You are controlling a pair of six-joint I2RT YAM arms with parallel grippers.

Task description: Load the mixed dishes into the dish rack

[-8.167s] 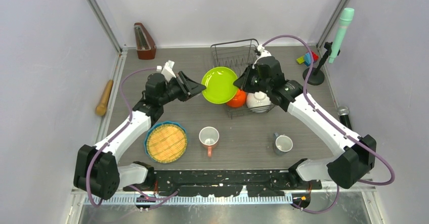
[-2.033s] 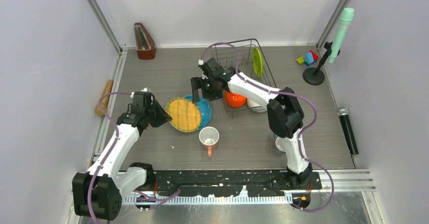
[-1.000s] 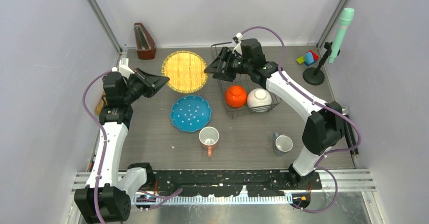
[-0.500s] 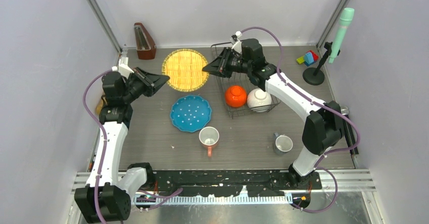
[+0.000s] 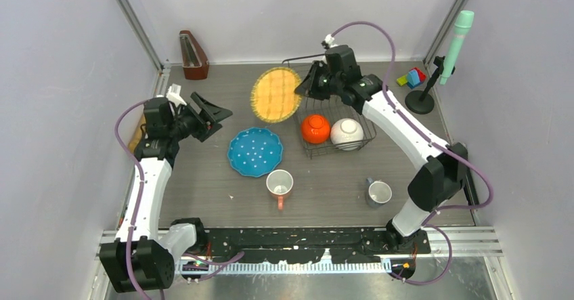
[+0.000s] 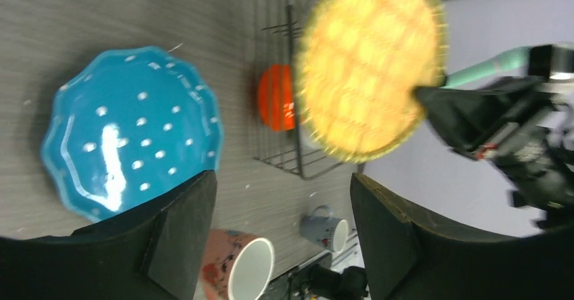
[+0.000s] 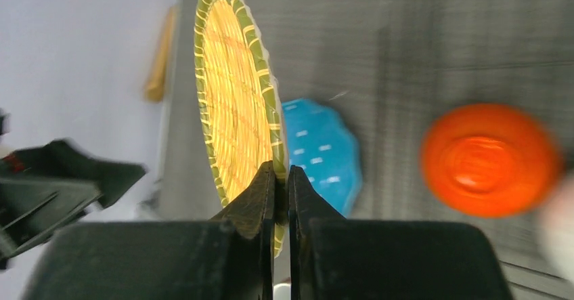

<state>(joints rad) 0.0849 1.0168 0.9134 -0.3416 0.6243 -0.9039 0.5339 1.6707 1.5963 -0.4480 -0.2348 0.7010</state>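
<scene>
Holds the woven plate (image 5: 276,94) tilted, face up, in the right gripper (image 5: 306,87), jaws pinched shut on its rim, up in the air just beside the left side of the dish rack (image 5: 332,107). Hangs the left gripper (image 5: 215,116) spread wide and empty above the table, left of the blue plate (image 5: 254,152) lying flat. Has the orange bowl (image 5: 315,129) and white bowl (image 5: 347,133) side by side in the rack's near end. Has the pink mug (image 5: 279,183) and grey mug (image 5: 378,193) upright on the table, outside the rack.
</scene>
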